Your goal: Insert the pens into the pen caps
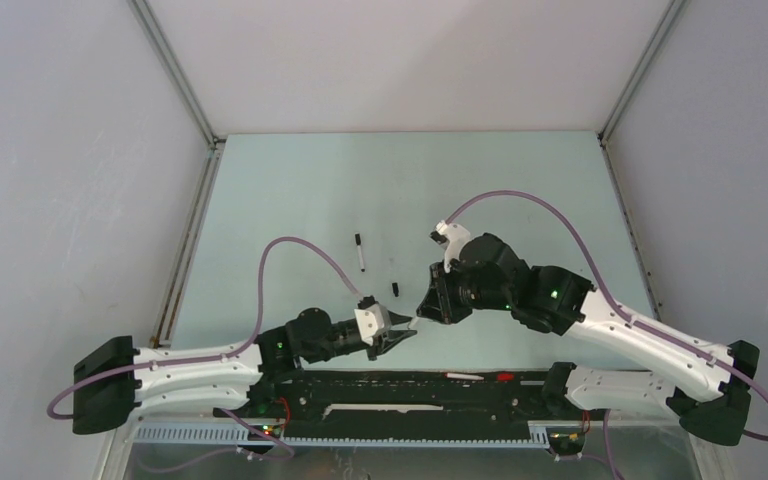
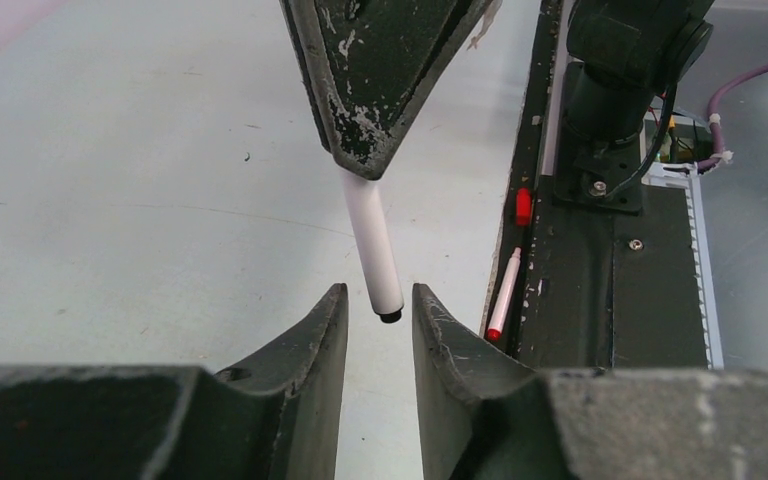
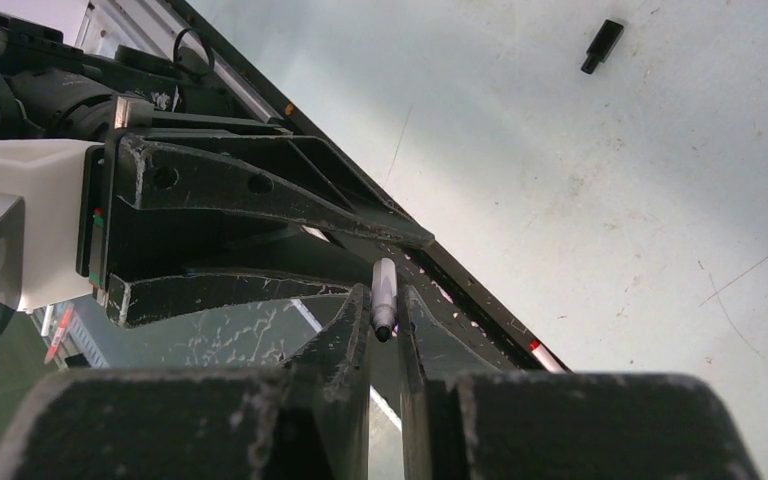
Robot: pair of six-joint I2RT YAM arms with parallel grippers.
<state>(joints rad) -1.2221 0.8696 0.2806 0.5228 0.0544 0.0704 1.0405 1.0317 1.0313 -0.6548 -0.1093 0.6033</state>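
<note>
Pale green table (image 1: 290, 200), white walls, white pen (image 2: 372, 235) w/ black tip, clamped in R gripper (image 3: 384, 300), L gripper (image 2: 378, 298) spread open round tip

Bright even overhead light, faint soft shadows, no glare, near wrist-camera fingers (image 2: 300, 400) slightly blurred

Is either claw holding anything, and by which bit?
The right gripper pinches a pen by the end opposite its dark tip; the left gripper is open, holding nothing.

Unobstructed over far and right table (image 1: 520, 190); obstructed left of centre by loose pen cap (image 1: 396, 288) and lying pen (image 1: 360, 253), near edge by black rail (image 1: 390, 384).
</note>
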